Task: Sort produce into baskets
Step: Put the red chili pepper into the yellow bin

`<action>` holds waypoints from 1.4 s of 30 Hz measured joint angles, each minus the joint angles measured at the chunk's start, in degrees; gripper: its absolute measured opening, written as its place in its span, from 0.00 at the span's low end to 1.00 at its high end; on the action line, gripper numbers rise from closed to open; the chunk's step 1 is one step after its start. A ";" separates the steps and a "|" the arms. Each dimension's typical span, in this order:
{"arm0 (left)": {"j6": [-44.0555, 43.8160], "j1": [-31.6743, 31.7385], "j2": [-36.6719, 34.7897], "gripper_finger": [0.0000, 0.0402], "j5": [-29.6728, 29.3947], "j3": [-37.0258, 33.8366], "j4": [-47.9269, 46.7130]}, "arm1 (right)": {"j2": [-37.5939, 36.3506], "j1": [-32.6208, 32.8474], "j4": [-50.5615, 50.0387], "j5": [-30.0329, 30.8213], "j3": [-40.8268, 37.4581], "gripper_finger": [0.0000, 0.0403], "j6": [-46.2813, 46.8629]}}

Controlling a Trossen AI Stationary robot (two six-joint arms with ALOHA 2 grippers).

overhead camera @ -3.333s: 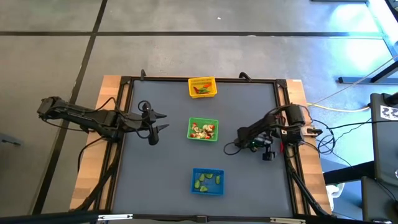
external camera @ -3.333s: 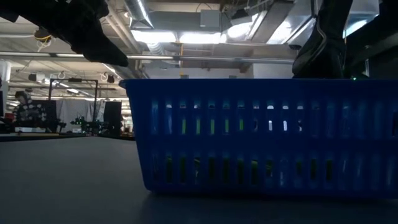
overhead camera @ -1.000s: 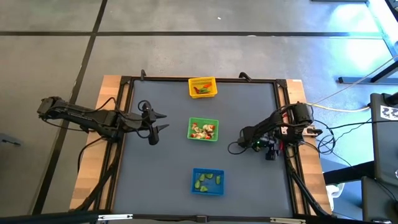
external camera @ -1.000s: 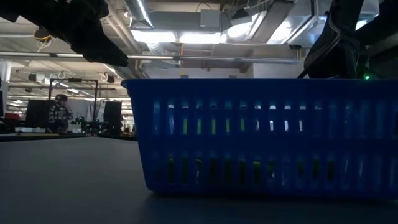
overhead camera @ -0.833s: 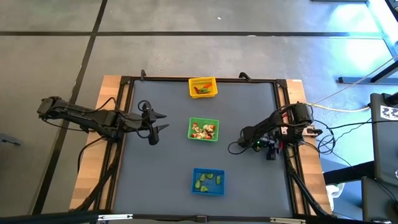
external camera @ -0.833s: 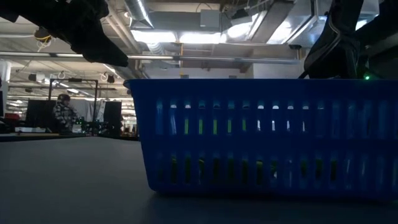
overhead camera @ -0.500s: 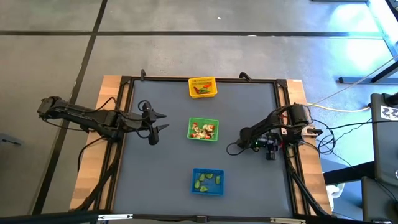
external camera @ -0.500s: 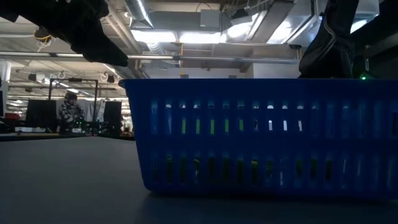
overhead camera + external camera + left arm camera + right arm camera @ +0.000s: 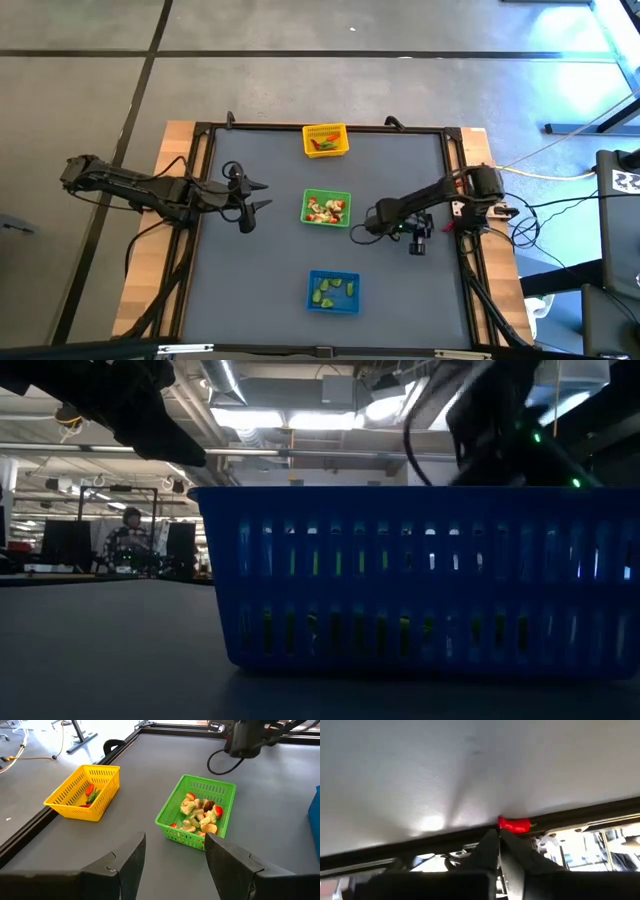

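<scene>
Red produce piece [image 9: 514,825] beyond the tips of my right gripper [image 9: 498,836], fingers closed with nothing between them; it lies at the table's right edge. Green basket [image 9: 327,208] mid-table holds mixed pieces; yellow basket [image 9: 326,139] at the far edge, blue basket [image 9: 334,291] at the near edge. My right arm reaches low toward the red piece. Left gripper [image 9: 255,196] waits beside the green basket, fingers apart, empty.
</scene>
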 joint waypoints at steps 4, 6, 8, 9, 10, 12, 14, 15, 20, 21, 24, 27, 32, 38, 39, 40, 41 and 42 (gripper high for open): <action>0.00 0.00 0.00 0.50 0.00 0.00 0.04 | -4.00 -0.02 -0.44 1.06 2.75 0.01 2.02; 0.02 -0.01 0.00 0.50 0.00 0.00 0.01 | -5.61 -0.02 -0.46 2.21 3.10 0.02 3.70; 0.02 -0.02 0.00 0.50 0.00 0.00 0.00 | -6.25 -0.04 -0.52 3.10 2.71 0.05 5.02; 0.00 -0.02 0.00 0.50 0.00 0.00 0.02 | -6.29 -0.07 -0.67 2.96 2.20 0.08 5.04; 0.02 -0.01 0.00 0.50 0.00 0.00 0.02 | -6.29 -0.07 -0.91 2.59 1.38 0.12 5.05; 0.01 0.00 0.01 0.50 0.00 0.00 0.02 | -6.04 -0.07 -0.72 1.50 -0.79 0.20 5.04; 0.01 -0.01 0.00 0.50 0.00 0.00 0.00 | -5.60 -0.04 -0.24 0.68 -3.35 0.31 4.91; 0.01 0.00 0.00 0.50 0.00 0.00 0.00 | -5.57 -0.02 -0.23 0.58 -4.71 0.36 4.91; 0.14 0.00 0.00 0.50 0.00 0.00 0.04 | -4.59 -0.07 3.39 0.54 -9.62 0.58 4.89; 0.35 0.00 0.02 0.50 0.00 0.00 0.02 | -4.20 -0.07 4.64 0.54 -10.03 0.61 4.89; 0.49 0.00 0.00 0.50 0.00 0.00 0.19 | -2.54 -0.07 6.14 1.23 -10.62 0.67 4.86; 0.31 -0.02 0.00 0.50 0.00 0.00 0.23 | -0.60 -0.07 6.32 3.15 -11.45 0.68 4.35; -0.26 0.00 0.00 0.50 -0.01 0.00 0.04 | 1.94 -0.07 7.37 4.54 -13.56 0.64 1.87; -0.20 -0.02 0.01 0.50 0.00 0.00 0.04 | 2.45 -0.07 8.44 4.99 -14.48 0.42 1.80; -0.07 -0.01 0.01 0.50 0.00 0.00 0.02 | 2.45 -0.07 8.41 5.43 -14.48 0.38 1.78; -0.07 0.00 0.00 0.50 0.00 0.00 0.04 | 2.47 -0.07 8.48 5.84 -14.50 0.34 1.70; -0.06 0.00 0.00 0.50 0.00 0.00 0.04 | 2.47 -0.03 8.63 6.09 -14.51 0.29 1.48; -0.04 0.00 0.02 0.50 0.00 0.00 0.02 | 2.47 -0.02 8.81 6.13 -14.51 0.25 0.85</action>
